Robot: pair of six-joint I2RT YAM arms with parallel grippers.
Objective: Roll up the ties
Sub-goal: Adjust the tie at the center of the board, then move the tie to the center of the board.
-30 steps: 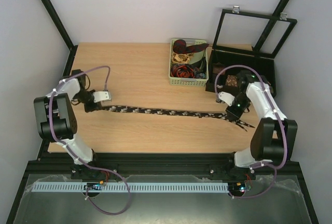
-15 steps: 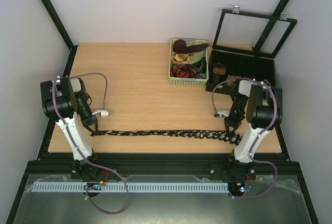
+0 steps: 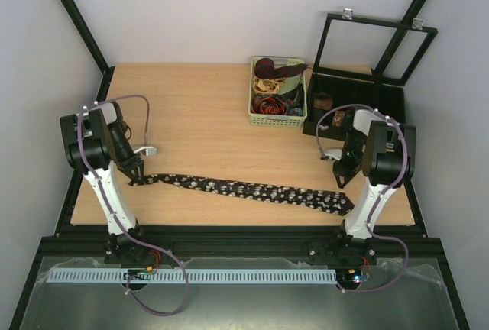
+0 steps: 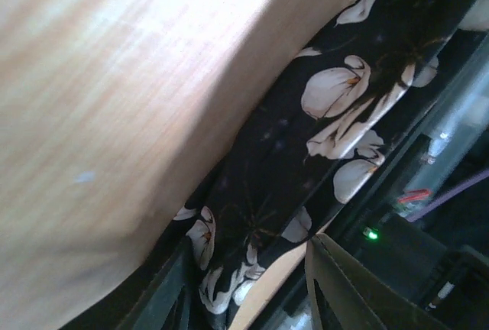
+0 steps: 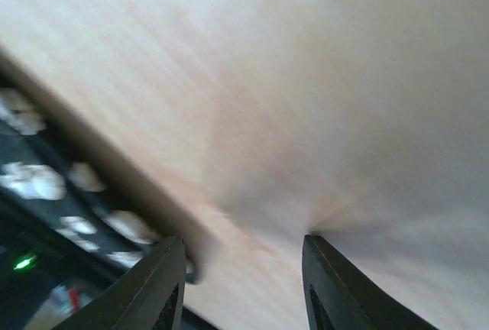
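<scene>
One of the ties, a black tie with white flowers (image 3: 252, 190), lies stretched flat across the near part of the table. Its narrow end is at the left and its wide end (image 3: 336, 204) at the right. My left gripper (image 3: 136, 178) hovers over the narrow end, open. In the left wrist view the tie (image 4: 306, 139) runs loose between the spread fingers of that gripper (image 4: 244, 299). My right gripper (image 3: 341, 179) is open just behind the wide end. In the right wrist view only bare wood lies between that gripper's (image 5: 241, 284) fingers, with the tie (image 5: 46, 185) off to the left.
A green basket (image 3: 254, 108) at the back centre holds several more ties in red and beige. To its right is a black box (image 3: 386, 97) with its lid raised and small coils (image 3: 340, 118) inside. The table's near edge runs just below the tie.
Both grippers have opened and let go of the tie, which now rests on the table. The right gripper has drawn back from the wide end. The left end has shifted slightly away from the front edge.
</scene>
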